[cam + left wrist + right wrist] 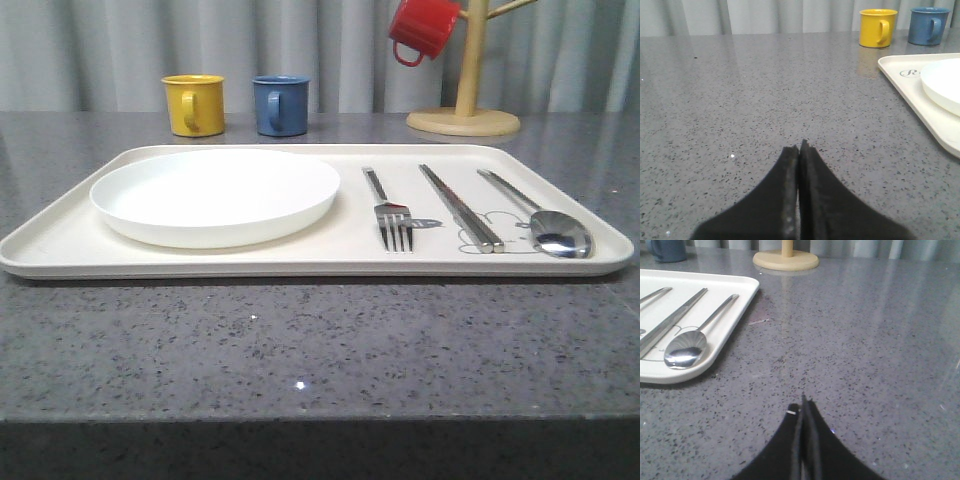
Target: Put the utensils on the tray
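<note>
The large cream rectangular plastic tray (60,240) lies flat on the grey speckled stone desk (320,350); its low raised rim is the obvious place to grip, and it looks light but broad and slightly flexible. At 9 o'clock on the tray sits the round shallow white plate (215,195), stiff, smooth and probably breakable, best taken by its edge. At 3 o'clock lie 3 steel utensils, side by side and apart: the pair of flat steel chopsticks (460,210) in the middle, the steel spoon (545,225) at the outer side, and the shiny 4-tined steel fork (390,212) nearest the plate. All are thin, rigid and slippery, lying low, so a pinch across the mid-handle seems safest. Everything appears already placed. The left gripper (800,150) and right gripper (802,405) hover over bare desk, jaws pressed together and holding nothing.
</note>
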